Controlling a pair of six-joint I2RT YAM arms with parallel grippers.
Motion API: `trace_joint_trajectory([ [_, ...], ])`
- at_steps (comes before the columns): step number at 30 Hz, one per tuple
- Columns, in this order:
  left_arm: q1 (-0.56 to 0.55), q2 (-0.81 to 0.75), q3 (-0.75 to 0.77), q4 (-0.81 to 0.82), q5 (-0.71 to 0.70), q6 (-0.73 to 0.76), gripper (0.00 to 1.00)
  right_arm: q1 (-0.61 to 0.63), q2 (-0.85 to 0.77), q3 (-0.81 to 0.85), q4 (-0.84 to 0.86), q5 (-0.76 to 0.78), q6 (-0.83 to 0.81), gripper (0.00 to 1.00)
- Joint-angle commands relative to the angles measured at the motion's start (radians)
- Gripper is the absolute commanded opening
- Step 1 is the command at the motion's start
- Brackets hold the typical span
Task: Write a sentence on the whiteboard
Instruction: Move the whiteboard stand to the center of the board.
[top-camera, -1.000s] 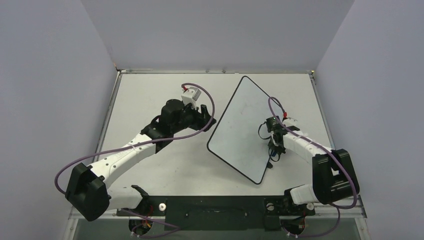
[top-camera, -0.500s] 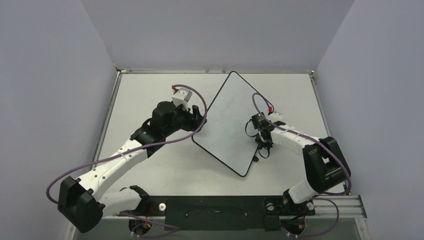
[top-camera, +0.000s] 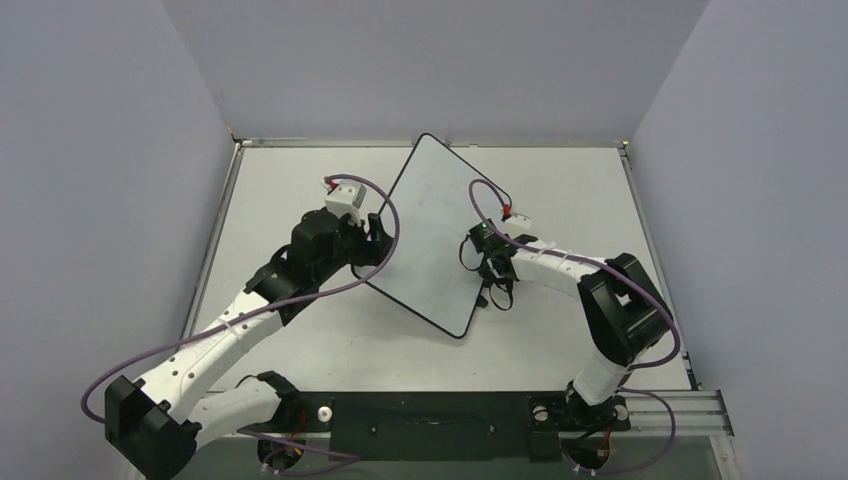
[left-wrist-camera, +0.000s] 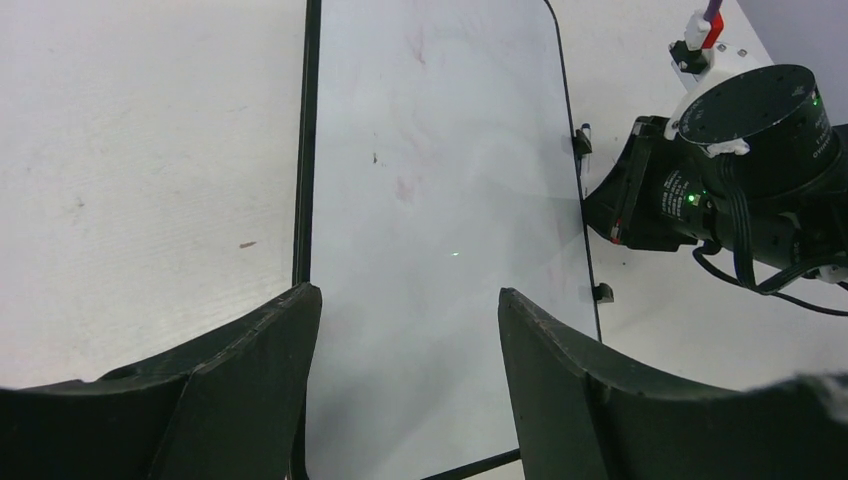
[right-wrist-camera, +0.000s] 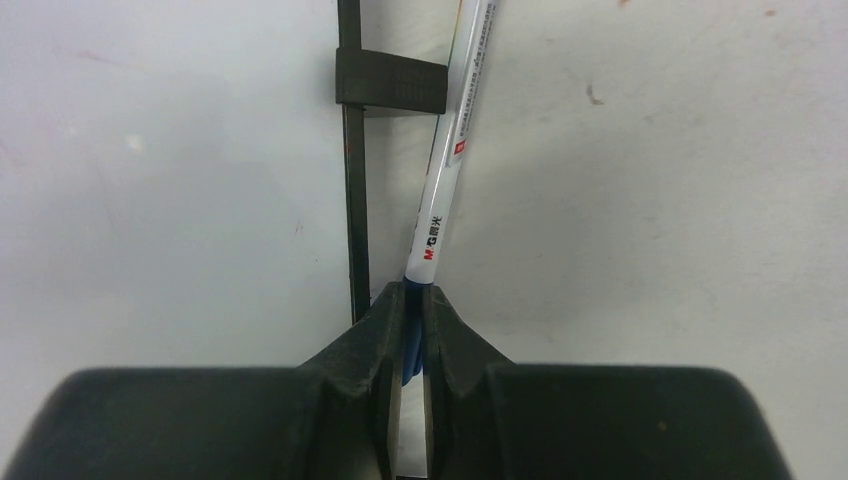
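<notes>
Plainly, from the overhead camera, the large flat white rectangular whiteboard (top-camera: 420, 225) with rounded corners and a thin black frame has slid leftward across the pale grey table (top-camera: 300, 340) over the last second, and both arms have travelled with it. It now lies skewed in the middle of the table, one corner near the far edge. The left gripper (top-camera: 378, 240) sits at its left edge and the right gripper (top-camera: 492, 290) at its right edge. No blue sentence shows on it, so writing looks not yet begun. The shift reads as repositioning, or as the board being dragged along by the arms.

From the left wrist camera, the left gripper (left-wrist-camera: 408, 295) is spread wide and holds nothing. The board's near end lies between and beyond its fingers. Whether a finger touches the frame I cannot tell. The surface is blank apart from faint reddish smudges, and two small black tabs (left-wrist-camera: 600, 292) sit on its right edge.

From the right wrist camera, the right gripper (right-wrist-camera: 412, 295) is nearly closed, pinching the blue end of a slim white marker pen (right-wrist-camera: 445, 190). The pen runs alongside the frame and past one black tab (right-wrist-camera: 390, 82). The whiteboard (right-wrist-camera: 180, 180) is to the left of that frame.

No containers appear in any view.
</notes>
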Motion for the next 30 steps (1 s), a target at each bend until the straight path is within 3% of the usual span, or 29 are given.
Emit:
trace_joint_trajectory([
  [1, 0.011, -0.060, 0.010, -0.043, -0.112, 0.005, 0.63, 0.053, 0.097, -0.003, 0.003, -0.171, 0.056, 0.04],
  [7, 0.015, -0.114, 0.019, -0.087, -0.214, -0.012, 0.67, 0.093, 0.144, 0.037, 0.005, -0.184, 0.070, 0.03],
  [14, 0.015, -0.154, 0.019, -0.103, -0.196, -0.014, 0.67, 0.104, 0.152, 0.013, 0.011, -0.168, 0.071, 0.03],
  [30, 0.003, -0.147, 0.015, -0.071, -0.122, -0.027, 0.67, -0.041, 0.041, -0.178, 0.041, -0.149, 0.028, 0.08],
])
